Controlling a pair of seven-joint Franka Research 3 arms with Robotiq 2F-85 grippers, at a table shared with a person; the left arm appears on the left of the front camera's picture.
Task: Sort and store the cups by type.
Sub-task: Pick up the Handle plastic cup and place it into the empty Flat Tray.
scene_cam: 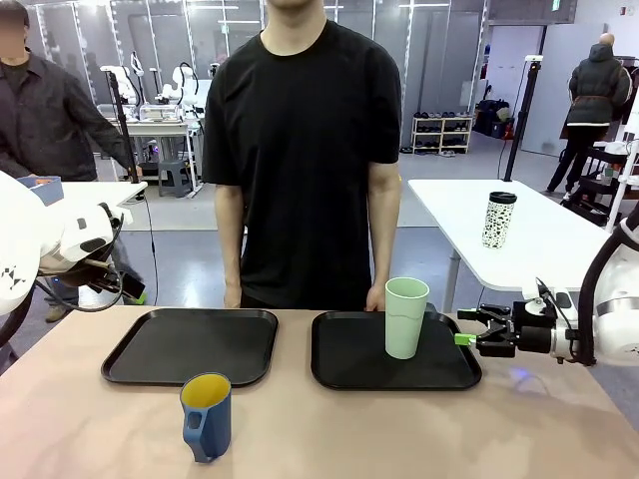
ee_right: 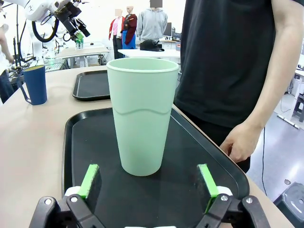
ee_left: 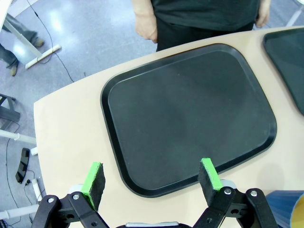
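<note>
The tall green cup (scene_cam: 406,317) is seen upright on the right tray (scene_cam: 344,364), with the right gripper (scene_cam: 467,327) spread wide just beside that tray and nothing pinched. The blue mug (scene_cam: 207,416) stands on the bare table (scene_cam: 399,429) in front of the left tray (scene_cam: 190,344), above which the left gripper (ee_left: 153,178) is held spread and empty. If the right gripper is driven in off-centre or low, the light cup could be tipped by a finger, the tray rim struck, or the person's hand (ee_right: 242,142) by the tray's edge brushed.
</note>
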